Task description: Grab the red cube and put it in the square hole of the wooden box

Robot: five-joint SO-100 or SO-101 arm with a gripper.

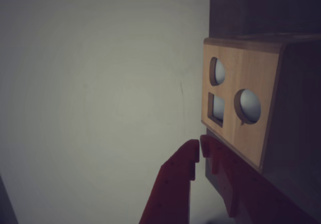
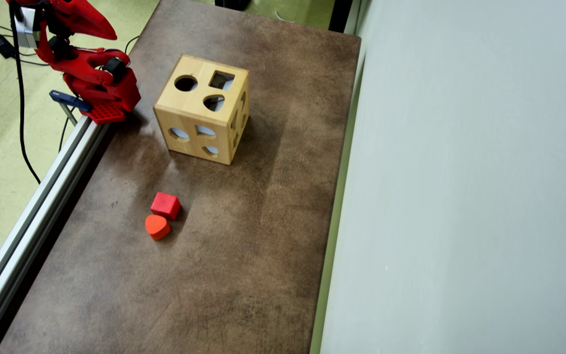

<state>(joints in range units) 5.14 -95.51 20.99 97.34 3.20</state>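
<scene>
The red gripper [image 1: 199,151] sits low in the wrist view with its two fingertips pressed together, holding nothing. Just above and to the right of it is the wooden box [image 1: 241,113], one holed face turned toward the camera. In the overhead view the arm [image 2: 91,73] is folded at the upper left, beside the box on the brown table [image 2: 243,246]. The square hole [image 2: 221,80] is on the box's top face. The red cube [image 2: 165,205] lies left of centre, touching an orange heart block [image 2: 156,226].

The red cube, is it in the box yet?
Out. The red cube lies on the table beside the heart block, apart from the wooden box.
</scene>
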